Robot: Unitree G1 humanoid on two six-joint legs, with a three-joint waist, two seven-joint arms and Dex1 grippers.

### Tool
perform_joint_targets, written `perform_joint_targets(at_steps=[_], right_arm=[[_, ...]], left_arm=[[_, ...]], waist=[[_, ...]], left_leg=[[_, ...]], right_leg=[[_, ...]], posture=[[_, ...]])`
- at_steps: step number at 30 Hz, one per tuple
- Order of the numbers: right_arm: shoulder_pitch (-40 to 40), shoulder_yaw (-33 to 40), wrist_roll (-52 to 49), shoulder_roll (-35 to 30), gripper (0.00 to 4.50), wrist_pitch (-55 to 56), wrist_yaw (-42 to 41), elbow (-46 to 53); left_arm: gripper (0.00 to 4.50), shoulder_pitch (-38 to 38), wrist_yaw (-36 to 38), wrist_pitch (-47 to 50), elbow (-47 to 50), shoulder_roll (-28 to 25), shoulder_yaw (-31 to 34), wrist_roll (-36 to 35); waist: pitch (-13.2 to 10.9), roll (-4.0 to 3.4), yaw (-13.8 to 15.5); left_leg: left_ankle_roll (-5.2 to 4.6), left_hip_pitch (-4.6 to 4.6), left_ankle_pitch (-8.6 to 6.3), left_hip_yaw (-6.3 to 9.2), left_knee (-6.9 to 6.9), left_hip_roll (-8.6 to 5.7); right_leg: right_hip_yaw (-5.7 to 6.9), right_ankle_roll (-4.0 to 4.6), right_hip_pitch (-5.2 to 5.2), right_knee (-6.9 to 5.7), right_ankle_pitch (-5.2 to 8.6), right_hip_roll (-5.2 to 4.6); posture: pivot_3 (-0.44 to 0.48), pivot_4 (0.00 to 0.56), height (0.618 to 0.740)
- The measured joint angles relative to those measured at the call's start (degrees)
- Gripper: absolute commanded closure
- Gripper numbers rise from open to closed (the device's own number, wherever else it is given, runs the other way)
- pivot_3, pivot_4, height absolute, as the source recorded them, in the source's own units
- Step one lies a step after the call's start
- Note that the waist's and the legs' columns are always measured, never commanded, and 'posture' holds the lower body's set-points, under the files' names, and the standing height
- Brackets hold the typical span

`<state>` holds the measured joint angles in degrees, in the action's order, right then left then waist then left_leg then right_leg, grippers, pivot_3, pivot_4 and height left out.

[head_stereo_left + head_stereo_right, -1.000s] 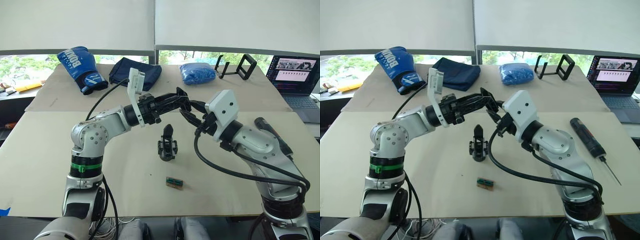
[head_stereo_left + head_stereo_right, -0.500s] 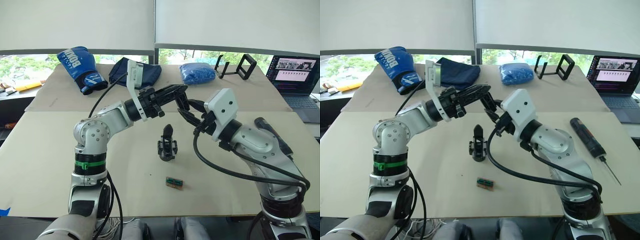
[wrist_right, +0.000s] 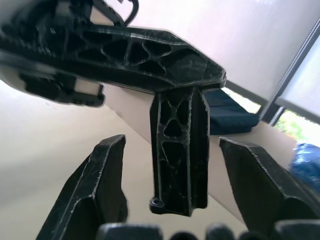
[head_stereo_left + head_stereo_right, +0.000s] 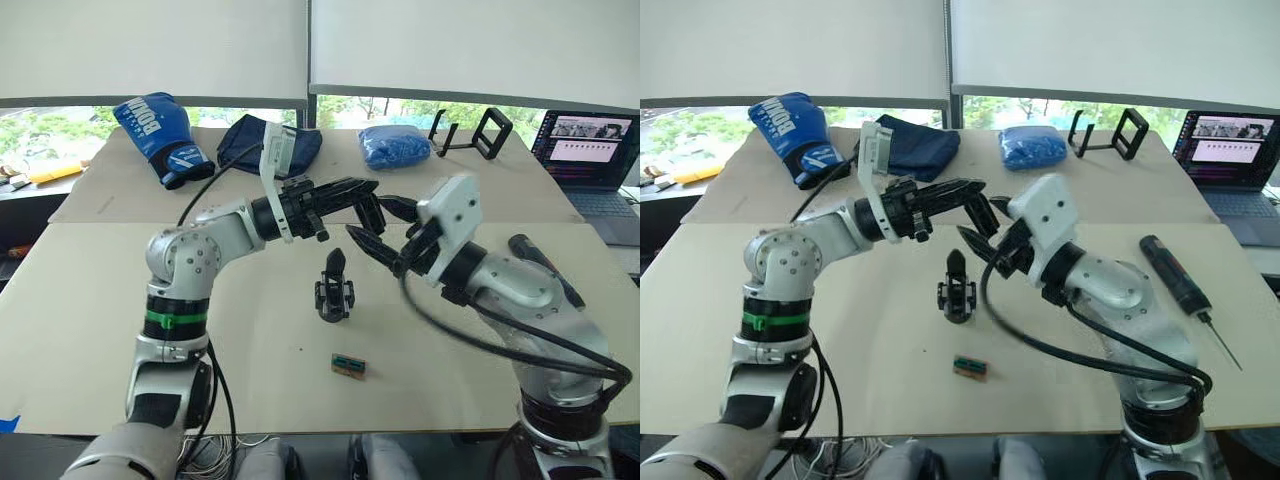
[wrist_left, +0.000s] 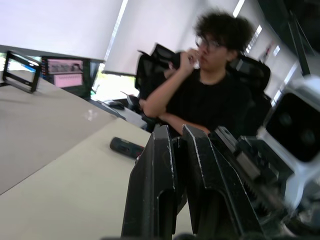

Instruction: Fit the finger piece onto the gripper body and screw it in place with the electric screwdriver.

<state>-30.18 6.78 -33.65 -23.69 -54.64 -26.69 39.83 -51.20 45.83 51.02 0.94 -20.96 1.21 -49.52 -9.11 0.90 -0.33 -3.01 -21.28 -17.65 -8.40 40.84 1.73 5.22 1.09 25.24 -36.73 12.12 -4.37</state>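
The gripper body [image 4: 335, 287] stands upright on the table's middle, its pointed finger up. My left gripper [image 4: 366, 196] hovers above and just right of it, shut on the finger piece [image 3: 179, 150], a black latticed wedge hanging down from its tips. My right gripper [image 4: 381, 226] is open; its two fingers [image 3: 100, 180] stand one on each side of the piece without touching it. The electric screwdriver [image 4: 1175, 274] lies on the table at the right, beyond my right arm, bit pointing toward the front edge.
A small green-and-tan block [image 4: 349, 365] lies in front of the gripper body. Along the far side sit a blue boxing glove [image 4: 160, 135], a dark blue cloth [image 4: 272, 142], a blue bag [image 4: 395, 146], a black stand [image 4: 478, 131] and a laptop [image 4: 590, 150]. A person [image 5: 212, 102] sits beyond the table's right side.
My left forearm has risen slightly, and its gripper has closed on the finger piece. My right wrist has shifted slightly to the right, and its fingers now stand wider apart around the piece.
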Motion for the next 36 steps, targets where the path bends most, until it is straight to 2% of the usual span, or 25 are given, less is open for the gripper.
perform_joint_targets(at_steps=[4,8,11,18,21,26,27,32,36], right_arm=[[-7.6,10.7,-23.7,-12.0,1.36,-12.3,-7.1,-4.1],[-15.4,11.8,-37.6,-19.1,1.36,-21.5,-9.5,-15.7],[-18.1,6.8,-39.7,-20.4,1.36,-24.7,-10.4,-19.7],[-18.1,0.6,-36.8,-20.3,1.36,-24.1,-12.2,-21.3],[-18.7,-0.4,-35.4,-19.9,2.14,-23.0,-12.7,-21.9],[-20.5,-1.1,-33.9,-19.2,3.89,-22.0,-13.1,-23.7],[-20.7,-1.4,-33.2,-19.2,4.02,-21.9,-13.1,-23.6],[-20.5,-2.7,-30.0,-20.0,4.02,-19.7,-15.4,-22.7],[-19.3,-4.1,-27.0,-20.4,4.08,-16.1,-18.6,-21.6]], left_arm=[[4.50,-5.3,15.8,-1.5,-3.5,-7.3,-5.2,2.8],[4.50,-10.6,28.4,-3.9,-7.2,-9.6,-9.4,5.6],[4.50,-12.7,33.2,-5.6,-9.3,-7.6,-11.4,7.4],[4.50,-12.7,34.8,-7.4,-10.9,-5.8,-11.6,10.0],[4.50,-12.7,35.0,-7.7,-10.9,-5.6,-11.6,10.6],[4.50,-12.8,35.2,-8.2,-11.3,-5.2,-10.7,11.1],[4.50,-12.8,35.0,-8.0,-12.0,-5.1,-10.6,11.1],[4.50,-12.8,34.8,-8.0,-12.7,-4.7,-10.5,11.3],[2.71,-12.8,35.3,-8.0,-12.7,-5.0,-10.7,12.1]], waist=[[0.0,-0.01,0.0],[0.0,-0.01,0.0],[0.0,-0.01,0.0],[0.0,0.00,0.0],[0.0,0.00,0.2],[0.0,-0.01,0.2],[0.0,-0.01,0.2],[0.0,0.00,0.3],[0.0,-0.01,0.3]], left_leg=[[-0.05,-0.03,-0.03,0.04,-0.03,-0.01],[-0.14,-0.03,-0.08,0.02,-0.04,0.00],[-0.19,-0.09,-0.10,0.04,-0.06,0.02],[-0.26,-0.84,-0.08,0.03,0.17,0.00],[-0.27,-1.01,-0.07,0.01,0.25,0.00],[-0.27,-1.01,-0.07,0.00,0.25,0.00],[-0.27,-1.00,-0.07,0.01,0.25,0.01],[-0.27,-1.02,-0.07,0.01,0.26,0.00],[-0.27,-1.02,-0.07,0.01,0.26,0.01]], right_leg=[[0.10,0.04,-0.03,0.14,0.01,-0.03],[0.05,0.08,-0.03,0.19,0.02,-0.04],[-0.09,0.07,-0.02,0.24,0.02,-0.04],[-0.27,0.04,0.66,0.05,0.00,-0.07],[-0.09,0.04,0.86,-0.01,0.00,-0.07],[0.00,0.04,0.86,-0.02,0.00,-0.08],[0.00,0.04,0.86,-0.02,0.00,-0.08],[0.02,0.03,0.87,-0.01,0.00,-0.07],[0.03,0.03,0.87,-0.02,0.00,-0.06]], posture=[[0.000,0.150,0.740],[0.000,0.150,0.740],[0.000,0.150,0.740],[0.000,0.150,0.740],[0.000,0.150,0.740],[0.000,0.150,0.740],[0.000,0.150,0.740],[0.000,0.150,0.740],[0.000,0.150,0.740]])
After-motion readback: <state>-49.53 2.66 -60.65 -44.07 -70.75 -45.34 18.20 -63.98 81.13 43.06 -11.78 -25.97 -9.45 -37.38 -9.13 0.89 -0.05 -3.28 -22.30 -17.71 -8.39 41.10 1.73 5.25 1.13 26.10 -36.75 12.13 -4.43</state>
